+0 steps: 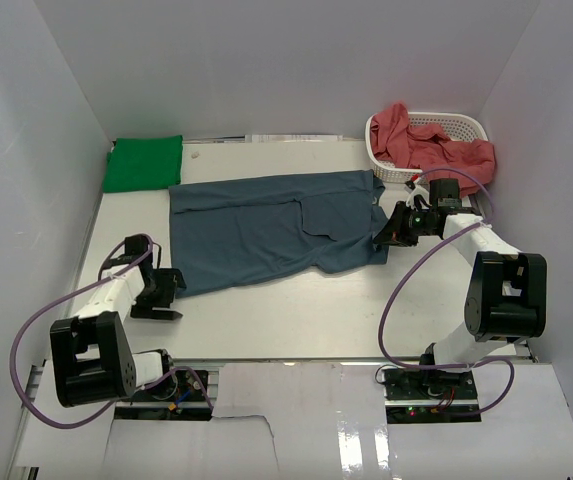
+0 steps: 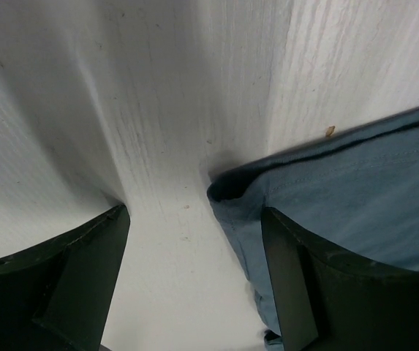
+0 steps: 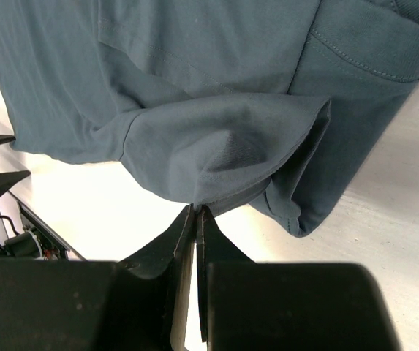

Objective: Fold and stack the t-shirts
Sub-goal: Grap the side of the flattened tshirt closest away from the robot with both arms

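Top external view: the left arm lies low over the 8 o'clock side of the table [image 1: 296, 310], forearm pointing toward the centre. The left gripper [image 1: 162, 292] sits at the lower left corner of the slate blue t-shirt [image 1: 266, 230]. The right arm rises from its base at 5 o'clock and bends at an elbow near 4 o'clock, wrist turned inward. This puts the right gripper [image 1: 394, 228] at the shirt's right edge, about 3 o'clock. The blue shirt lies spread across the middle of the table, one part folded over itself. A bright green t-shirt [image 1: 143, 163] lies folded flat at 10 o'clock. Salmon red t-shirts [image 1: 436, 148] spill over a white basket [image 1: 461, 124] at 1 o'clock.

Left wrist view adds what the overhead cannot resolve. The left jaws stand wide apart with mostly bare table between them, the shirt's hemmed corner lies next to the right finger [image 2: 304, 292], and nothing is gripped.

Right wrist view shows the right fingertips pressed together, pinching a fold of blue cloth. The fold puckers into a small peak, and the rest of the shirt lies flat beyond it.
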`<state>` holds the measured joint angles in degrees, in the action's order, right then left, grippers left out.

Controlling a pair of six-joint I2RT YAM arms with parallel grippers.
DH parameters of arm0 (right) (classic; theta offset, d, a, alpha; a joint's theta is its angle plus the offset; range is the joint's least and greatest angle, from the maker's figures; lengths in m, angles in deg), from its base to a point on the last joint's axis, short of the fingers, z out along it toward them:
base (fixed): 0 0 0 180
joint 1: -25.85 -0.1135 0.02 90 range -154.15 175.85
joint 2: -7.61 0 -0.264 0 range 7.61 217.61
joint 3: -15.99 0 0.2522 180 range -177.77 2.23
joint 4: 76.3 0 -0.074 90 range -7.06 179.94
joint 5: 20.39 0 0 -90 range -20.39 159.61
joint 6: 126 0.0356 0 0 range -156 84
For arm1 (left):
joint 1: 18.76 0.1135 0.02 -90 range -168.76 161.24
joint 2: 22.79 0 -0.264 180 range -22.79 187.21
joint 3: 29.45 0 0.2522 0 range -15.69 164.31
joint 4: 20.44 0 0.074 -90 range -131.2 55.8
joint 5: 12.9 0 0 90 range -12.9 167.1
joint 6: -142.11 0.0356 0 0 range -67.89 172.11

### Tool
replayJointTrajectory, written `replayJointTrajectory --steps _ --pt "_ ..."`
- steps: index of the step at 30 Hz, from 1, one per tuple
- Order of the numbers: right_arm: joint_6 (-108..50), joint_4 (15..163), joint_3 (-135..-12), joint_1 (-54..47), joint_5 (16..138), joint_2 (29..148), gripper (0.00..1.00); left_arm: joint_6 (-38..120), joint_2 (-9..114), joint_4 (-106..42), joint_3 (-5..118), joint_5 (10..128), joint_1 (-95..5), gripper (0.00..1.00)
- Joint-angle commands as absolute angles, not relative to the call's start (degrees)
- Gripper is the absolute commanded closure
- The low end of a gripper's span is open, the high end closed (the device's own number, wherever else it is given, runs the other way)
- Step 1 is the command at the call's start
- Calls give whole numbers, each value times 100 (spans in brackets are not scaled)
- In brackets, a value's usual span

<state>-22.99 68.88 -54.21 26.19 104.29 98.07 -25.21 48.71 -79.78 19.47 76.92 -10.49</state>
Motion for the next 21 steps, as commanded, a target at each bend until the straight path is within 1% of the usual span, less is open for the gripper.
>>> replayJointTrajectory --steps 1,2,4,11,12,16,17,18,19,21 --pt "-2370 6920 -5419 2594 10468 9630 92 -2558 4875 -7674 1885 7455 -971 17" --pt "-2378 6920 -5419 2594 10468 9621 92 -2541 4884 -7648 1877 7447 -954 24" --pt "-2378 6911 -5410 2594 10459 9612 92 -2506 4858 -7525 1824 7368 -892 33" --pt "-2387 6902 -5393 2594 10451 9621 92 -2444 4734 -7446 1745 7368 -778 35" --pt "-2396 6902 -5384 2594 10459 9621 92 -2418 4734 -7419 1727 7385 -760 38" --pt "-2396 6893 -5384 2594 10459 9621 92 -2330 4778 -7305 1683 7341 -646 39" --pt "-2396 6902 -5384 2594 10459 9612 92 -2295 4796 -7244 1657 7298 -620 41" --pt "-2396 6893 -5375 2594 10459 9612 92 -2225 4831 -7139 1639 7262 -567 48" --pt "-2396 6902 -5375 2594 10459 9612 92 -2207 4848 -7121 1631 7236 -549 51" --pt "-2396 6885 -5367 2594 10468 9586 92 -2154 4884 -7042 1578 7218 -506 55"
